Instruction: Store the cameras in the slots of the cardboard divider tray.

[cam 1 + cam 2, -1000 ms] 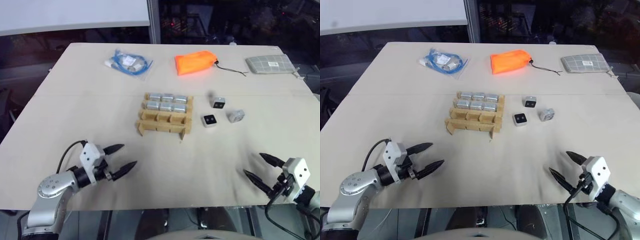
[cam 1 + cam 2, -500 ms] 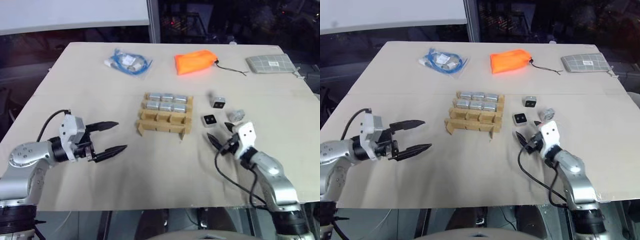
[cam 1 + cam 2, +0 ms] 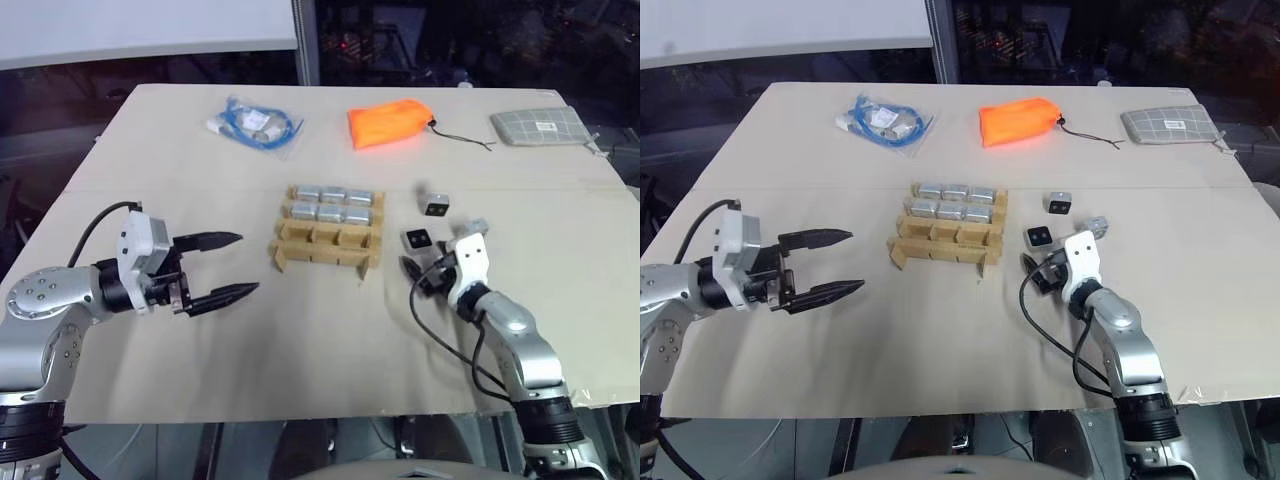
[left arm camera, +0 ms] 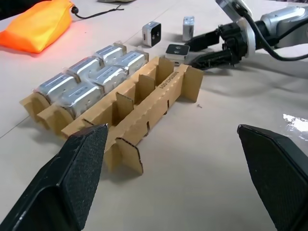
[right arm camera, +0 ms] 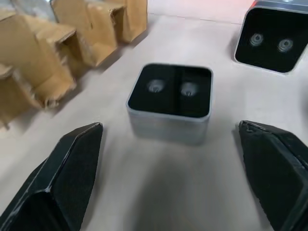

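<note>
Pale counter (image 3: 150, 160) with dark windows behind. The right pincer (image 3: 421, 272) was spread wide and holding nothing, low over the counter right in front of the nearest loose camera (image 3: 418, 240), with two more cameras (image 3: 437, 206) just past it. The left pincer (image 3: 224, 268) was spread and empty too, well off to the left of the cardboard divider tray (image 3: 328, 241), which sat mid-counter with its back two rows filled and front row open.
</note>
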Motion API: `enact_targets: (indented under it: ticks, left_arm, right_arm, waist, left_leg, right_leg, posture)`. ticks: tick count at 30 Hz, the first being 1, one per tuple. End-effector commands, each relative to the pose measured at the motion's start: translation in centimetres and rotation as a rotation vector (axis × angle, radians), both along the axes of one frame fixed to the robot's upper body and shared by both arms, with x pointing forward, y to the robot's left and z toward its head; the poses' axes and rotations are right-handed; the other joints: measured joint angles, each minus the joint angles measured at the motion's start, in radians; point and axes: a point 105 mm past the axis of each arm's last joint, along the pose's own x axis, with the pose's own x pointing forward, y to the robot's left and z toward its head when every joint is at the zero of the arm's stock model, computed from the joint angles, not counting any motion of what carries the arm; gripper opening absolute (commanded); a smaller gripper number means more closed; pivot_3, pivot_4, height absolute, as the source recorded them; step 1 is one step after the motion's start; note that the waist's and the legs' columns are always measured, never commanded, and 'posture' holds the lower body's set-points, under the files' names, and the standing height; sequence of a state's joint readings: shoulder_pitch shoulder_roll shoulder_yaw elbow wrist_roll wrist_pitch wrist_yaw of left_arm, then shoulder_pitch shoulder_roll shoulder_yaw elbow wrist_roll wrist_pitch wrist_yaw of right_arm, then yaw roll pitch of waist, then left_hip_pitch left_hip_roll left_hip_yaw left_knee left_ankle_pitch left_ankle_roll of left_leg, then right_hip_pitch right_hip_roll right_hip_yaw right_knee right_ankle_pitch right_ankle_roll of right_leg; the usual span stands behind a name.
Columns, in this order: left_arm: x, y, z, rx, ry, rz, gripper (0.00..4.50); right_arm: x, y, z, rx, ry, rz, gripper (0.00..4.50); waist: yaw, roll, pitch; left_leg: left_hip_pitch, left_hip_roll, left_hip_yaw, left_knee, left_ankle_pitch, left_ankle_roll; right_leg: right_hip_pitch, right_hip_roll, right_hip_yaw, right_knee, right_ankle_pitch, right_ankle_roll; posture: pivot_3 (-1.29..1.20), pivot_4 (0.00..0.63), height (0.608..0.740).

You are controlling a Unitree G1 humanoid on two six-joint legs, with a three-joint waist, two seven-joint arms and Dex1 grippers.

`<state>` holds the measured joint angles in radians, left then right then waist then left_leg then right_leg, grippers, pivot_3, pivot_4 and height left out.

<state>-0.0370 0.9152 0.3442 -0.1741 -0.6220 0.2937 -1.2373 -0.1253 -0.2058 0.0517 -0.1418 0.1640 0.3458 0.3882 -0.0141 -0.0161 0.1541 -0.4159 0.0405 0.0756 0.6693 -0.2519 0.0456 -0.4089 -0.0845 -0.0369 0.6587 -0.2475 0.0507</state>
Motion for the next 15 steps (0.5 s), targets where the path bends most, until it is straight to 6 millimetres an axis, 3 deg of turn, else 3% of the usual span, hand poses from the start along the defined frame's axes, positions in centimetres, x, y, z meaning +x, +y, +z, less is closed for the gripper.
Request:
enact_targets:
  ticks: [1, 8, 15]
  left_arm:
    - [-0.1, -0.3, 1.4, 0.004, -0.051, -0.013, 4.50]
    - [0.1, -0.6, 1.3, 0.003, -0.041, -0.024, 4.50]
    - [0.3, -0.8, 1.4, 0.003, -0.041, -0.033, 4.50]
  right_arm:
    - [-0.7, -1.8, 1.6, -0.016, -0.054, -0.028, 4.48]
    - [-1.2, -7.2, 1.4, -0.086, -0.047, -0.174, 4.48]
    - [0.0, -7.0, 2.4, -0.051, -0.082, -0.167, 4.48]
  waist:
    - [0.002, 0.000, 0.000]
    - [0.000, 0.000, 0.000]
    - [-0.002, 0.000, 0.000]
  left_leg:
    - [0.000, 0.000, 0.000, 0.000, 0.000, 0.000]
    - [0.000, 0.000, 0.000, 0.000, 0.000, 0.000]
    - [0.001, 0.000, 0.001, 0.000, -0.001, 0.001]
  right_leg:
    - [0.000, 0.000, 0.000, 0.000, 0.000, 0.000]
    - [0.000, 0.000, 0.000, 0.000, 0.000, 0.000]
    - [0.000, 0.003, 0.002, 0.001, 0.000, 0.000]
  posture:
    - [0.00, 0.150, 0.740]
    - [0.00, 0.150, 0.740]
    - [0.00, 0.150, 0.740]
